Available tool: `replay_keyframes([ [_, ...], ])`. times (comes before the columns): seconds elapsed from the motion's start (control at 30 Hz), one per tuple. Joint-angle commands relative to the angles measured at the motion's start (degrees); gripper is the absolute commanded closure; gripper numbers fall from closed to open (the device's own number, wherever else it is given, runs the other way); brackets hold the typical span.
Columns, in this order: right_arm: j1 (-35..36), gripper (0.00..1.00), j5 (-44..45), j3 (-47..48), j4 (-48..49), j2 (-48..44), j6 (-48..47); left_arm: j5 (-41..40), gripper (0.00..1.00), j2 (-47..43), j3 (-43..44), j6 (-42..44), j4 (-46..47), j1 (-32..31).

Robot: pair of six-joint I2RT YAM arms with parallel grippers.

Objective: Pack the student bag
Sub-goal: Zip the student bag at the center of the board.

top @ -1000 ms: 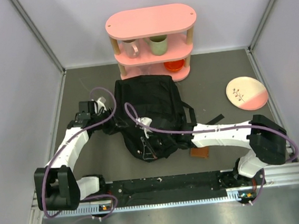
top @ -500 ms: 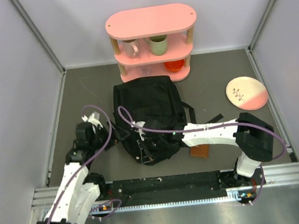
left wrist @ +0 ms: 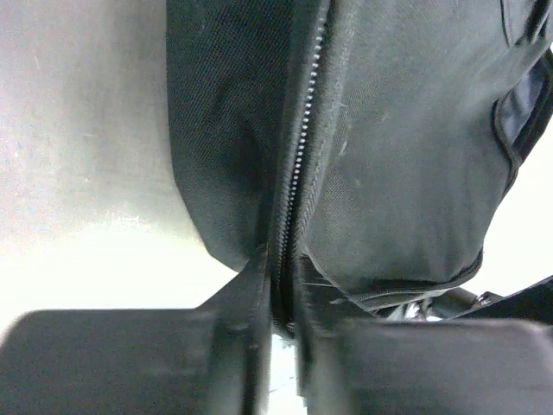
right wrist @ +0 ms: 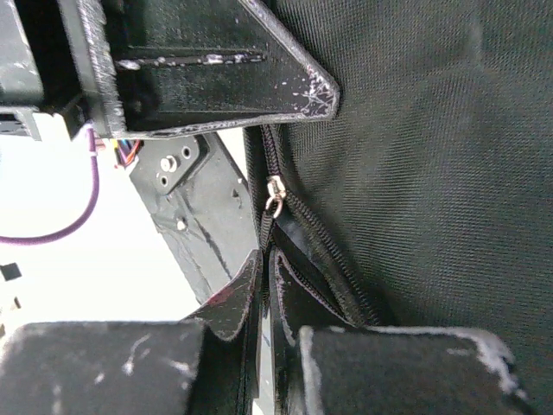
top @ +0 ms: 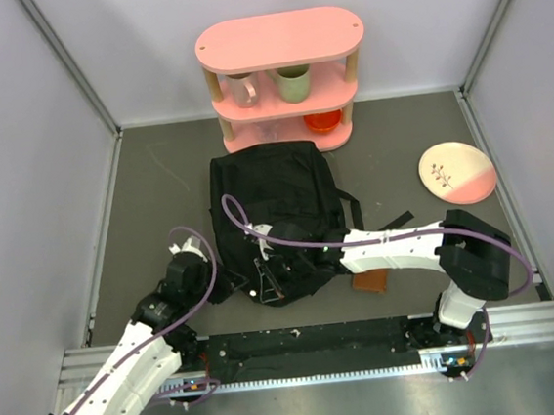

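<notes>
The student bag (top: 276, 212), a large black backpack, lies flat in the middle of the table. My left gripper (top: 212, 280) is at its near left edge. In the left wrist view the left gripper (left wrist: 283, 298) is shut on the bag's zippered seam (left wrist: 298, 173). My right gripper (top: 262, 260) rests on the bag's near part. In the right wrist view the right gripper (right wrist: 266, 277) is shut on the black pull strip below the metal zipper slider (right wrist: 274, 194), with bag fabric (right wrist: 432, 173) filling the right side.
A brown wallet (top: 370, 282) lies partly under my right forearm. At the back stands a pink shelf (top: 279, 41) holding two mugs (top: 242, 88) and an orange bowl (top: 325, 120). A pink and cream plate (top: 457, 171) sits far right.
My left arm drew back toward the near edge, let go of the bag's left side, and closed again lower down on its near left seam. The right arm hardly moved.
</notes>
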Motion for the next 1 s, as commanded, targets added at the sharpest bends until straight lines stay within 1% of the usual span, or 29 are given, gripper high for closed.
replay_keyframes([
  [0.0,0.08,1.00,-1.63,0.17,3.15,-1.89,0.89,-2.53,1.00,-0.76,-2.53,-4.85,4.79,-0.81],
  [0.1,0.08,1.00,-2.86,-1.32,1.75,-1.54,1.59,-4.80,1.00,-1.37,-2.89,-5.12,4.81,-0.81],
  [0.13,0.08,1.00,-4.87,-1.94,1.57,-1.45,1.42,-6.03,1.00,-1.63,-2.71,-4.94,4.54,-0.81],
  [0.17,0.26,1.00,-5.67,-2.81,1.48,-1.80,1.33,-8.83,1.00,-1.98,-2.28,-4.94,4.45,-0.81],
  [0.2,1.30,1.00,-5.94,-3.87,-0.52,-1.97,1.07,-9.73,1.00,-2.94,-2.01,-5.03,4.28,-0.81],
  [0.23,2.10,1.00,-6.12,-4.22,-1.85,-2.24,-0.85,-12.26,1.00,-3.39,-1.57,-4.77,4.62,-0.81],
  [0.27,2.89,1.00,-5.68,-4.58,-3.25,-2.76,-1.39,-14.20,1.00,-3.83,-1.13,-4.24,4.80,-0.81],
  [0.33,3.69,1.00,-4.98,-6.94,-4.41,-3.90,-0.87,-15.53,1.00,-4.10,0.27,-2.84,5.59,-0.64],
  [0.4,3.77,1.00,-3.40,-9.31,-4.32,-6.01,-0.51,-16.41,1.00,-2.61,1.50,-1.52,5.16,-0.29],
  [0.47,3.69,1.00,-2.61,-9.59,-5.28,-6.72,-0.60,-16.68,1.00,-1.20,3.00,-0.81,4.20,0.15],
  [0.6,3.77,1.00,0.64,-9.50,-7.57,-7.42,-0.95,-16.33,1.00,-1.72,4.14,1.73,3.40,2.78],
  [0.83,3.69,1.00,3.72,-10.03,-9.24,-8.39,-2.09,-10.54,1.00,-1.81,5.90,7.01,2.96,9.72],
  [0.97,2.55,1.00,4.34,-9.42,-9.51,-8.92,-2.62,-5.70,1.00,0.47,7.22,11.30,3.48,15.52],
])
